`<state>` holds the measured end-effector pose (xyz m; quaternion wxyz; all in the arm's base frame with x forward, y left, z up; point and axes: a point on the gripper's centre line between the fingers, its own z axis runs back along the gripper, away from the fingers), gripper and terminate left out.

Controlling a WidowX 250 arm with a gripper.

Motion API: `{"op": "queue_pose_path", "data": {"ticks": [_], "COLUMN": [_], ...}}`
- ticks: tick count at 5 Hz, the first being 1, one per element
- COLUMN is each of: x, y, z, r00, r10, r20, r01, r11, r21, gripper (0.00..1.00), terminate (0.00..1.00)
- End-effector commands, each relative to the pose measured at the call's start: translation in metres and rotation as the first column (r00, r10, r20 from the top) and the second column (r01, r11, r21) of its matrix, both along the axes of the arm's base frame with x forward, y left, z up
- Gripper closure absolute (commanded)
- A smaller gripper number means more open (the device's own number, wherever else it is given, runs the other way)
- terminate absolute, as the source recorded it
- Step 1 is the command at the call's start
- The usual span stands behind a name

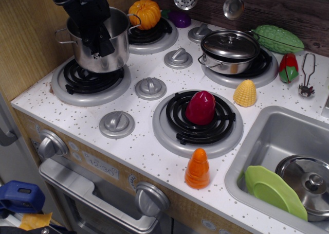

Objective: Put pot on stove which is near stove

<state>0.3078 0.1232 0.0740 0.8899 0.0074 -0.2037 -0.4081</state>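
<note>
Gripping pot (110, 51) rim, gripper (98, 38) clamped shut; pot over front-left stove (85, 85).

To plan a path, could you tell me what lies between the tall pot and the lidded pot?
A grey knob on the white cooktop lies between the pot and the lidded pot.

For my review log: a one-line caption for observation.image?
Gripper holds the pot by its rim over the front-left stove.

Single high front-right view — angled down over cooktop (149, 141)
</note>
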Motion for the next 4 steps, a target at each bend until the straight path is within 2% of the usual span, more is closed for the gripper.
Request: {"op": "queue_pose_path", "data": {"ticks": [1, 3, 4], "x": [-0.0047, -0.0058, -0.0058], "y": [0.0056, 0.0071, 0.0071], "z": [0.0169, 0.0152, 0.0152], "r00": [0.996, 0.995, 0.995], "r10": [0.022, 0.017, 0.017], "r20": [0.084, 0.094, 0.094], "r01": [-0.022, -0.017, -0.017], "r11": [1.0, 1.0, 1.0], "r21": [0.001, 0.001, 0.001], "gripper": [0.0, 0.0, 0.0], "terminate": [0.0, 0.0, 1.0]}}
